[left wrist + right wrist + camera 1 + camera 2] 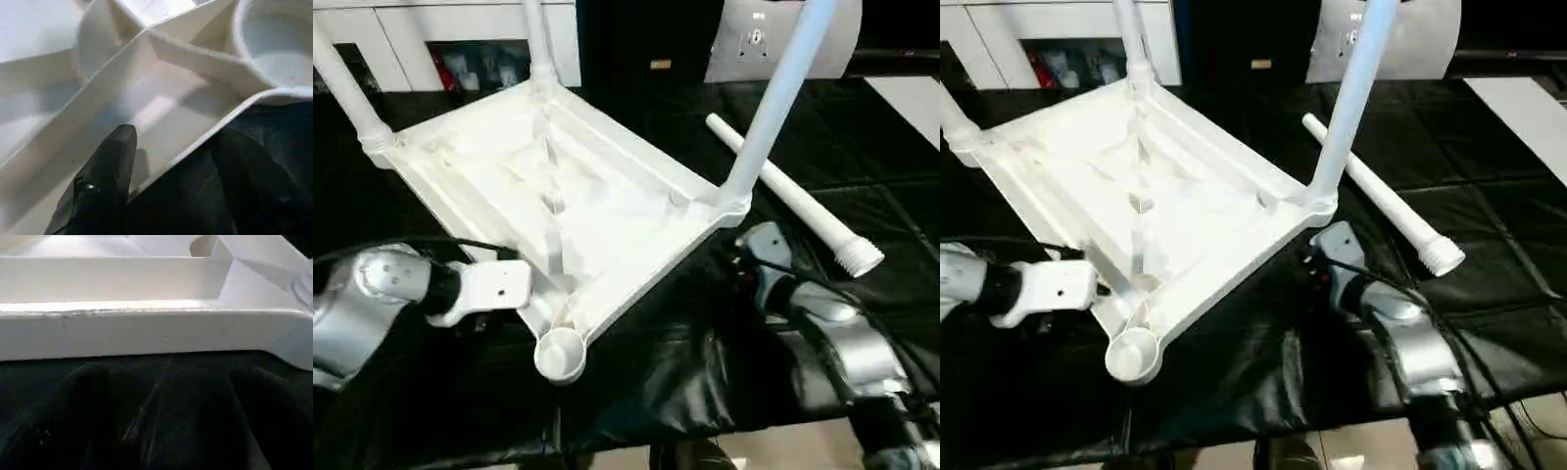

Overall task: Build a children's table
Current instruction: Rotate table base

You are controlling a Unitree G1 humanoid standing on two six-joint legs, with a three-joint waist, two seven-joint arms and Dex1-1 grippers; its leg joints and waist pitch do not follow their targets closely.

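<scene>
The children's table top point(607, 211) lies upside down on the black cloth, its ribs facing up. Three legs stand screwed into corner sockets: one at the right point(773, 108), one at the back point(538, 39), one at the far left point(347, 88). The near corner socket point(560, 354) is empty. A loose leg point(793, 196) lies on the cloth to the right, threaded end point(859, 258) towards me. My left gripper point(181, 161) is open astride the top's rim beside the empty socket, one finger point(107, 176) inside. My right gripper point(166, 396) is open, low on the cloth, facing the top's right edge point(146, 333).
Black cloth point(685, 382) covers the work surface, and its front edge runs along the bottom of the picture. White cabinets point(411, 39) stand behind at the left, and a white device point(764, 39) behind at the right. A pale sheet point(911, 103) lies at the far right.
</scene>
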